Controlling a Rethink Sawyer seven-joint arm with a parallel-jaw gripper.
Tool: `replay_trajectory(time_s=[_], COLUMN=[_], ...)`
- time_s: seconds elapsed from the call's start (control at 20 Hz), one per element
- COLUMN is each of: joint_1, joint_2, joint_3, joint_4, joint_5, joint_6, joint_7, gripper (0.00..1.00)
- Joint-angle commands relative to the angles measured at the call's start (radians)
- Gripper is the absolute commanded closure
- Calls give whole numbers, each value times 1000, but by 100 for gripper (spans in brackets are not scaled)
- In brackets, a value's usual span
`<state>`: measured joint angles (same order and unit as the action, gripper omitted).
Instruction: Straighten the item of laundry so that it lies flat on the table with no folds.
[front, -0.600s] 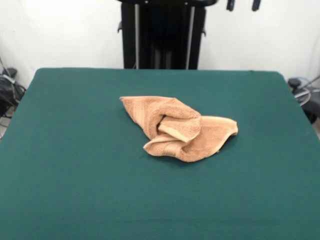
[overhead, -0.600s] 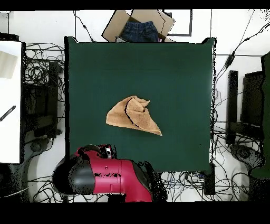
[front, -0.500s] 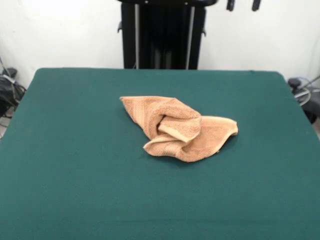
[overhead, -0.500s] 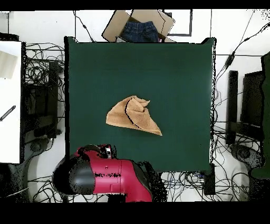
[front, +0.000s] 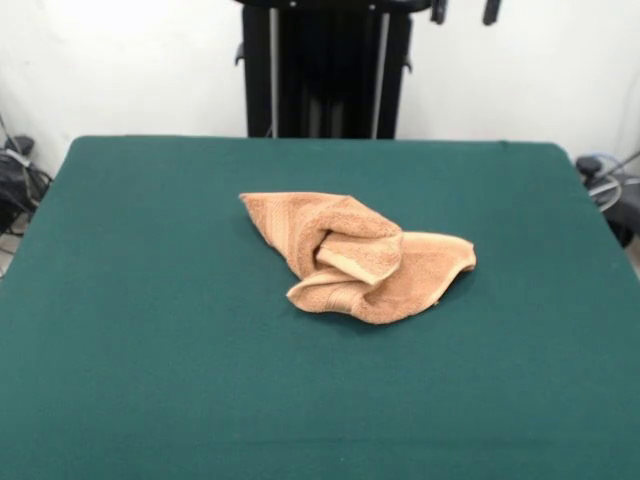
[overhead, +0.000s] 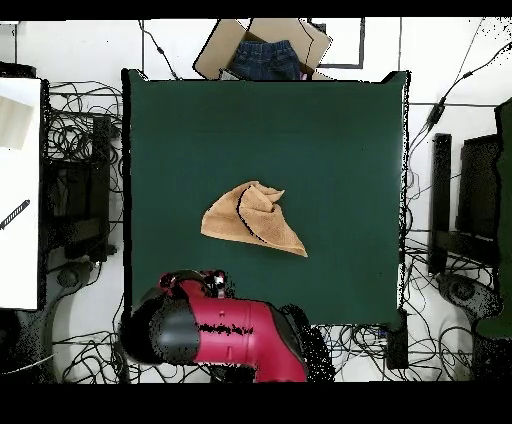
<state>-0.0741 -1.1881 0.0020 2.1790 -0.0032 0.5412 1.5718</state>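
Gripper (front: 462, 10) shows only as two dark tips at the top edge of the front view, clearly apart, holding nothing. Towel (front: 355, 255) sits well below and away from it, crumpled near the middle of the green table (front: 150, 380), one flap folded over and rolled on top, a corner sticking out each side. Overhead, the red arm (overhead: 225, 335) is at the table edge, apart from the towel (overhead: 252, 220).

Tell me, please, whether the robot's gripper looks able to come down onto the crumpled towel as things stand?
Probably yes. The towel lies alone in the middle of the table, with nothing over or beside it. The gripper shows only its tips, drawn back well above the table's far side, so the way down looks free.
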Motion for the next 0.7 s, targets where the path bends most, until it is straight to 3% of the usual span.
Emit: replay_trajectory(time_s=[0.05,0.3,0.7], joint_1=[-61,-100,-85], joint_2=[63,210,402], joint_3=[84,148,140], joint_4=[56,24,-96], joint_5=[8,9,-55], joint_6=[-26,-117,-239], joint_7=[46,46,77], gripper=[0,0,0])
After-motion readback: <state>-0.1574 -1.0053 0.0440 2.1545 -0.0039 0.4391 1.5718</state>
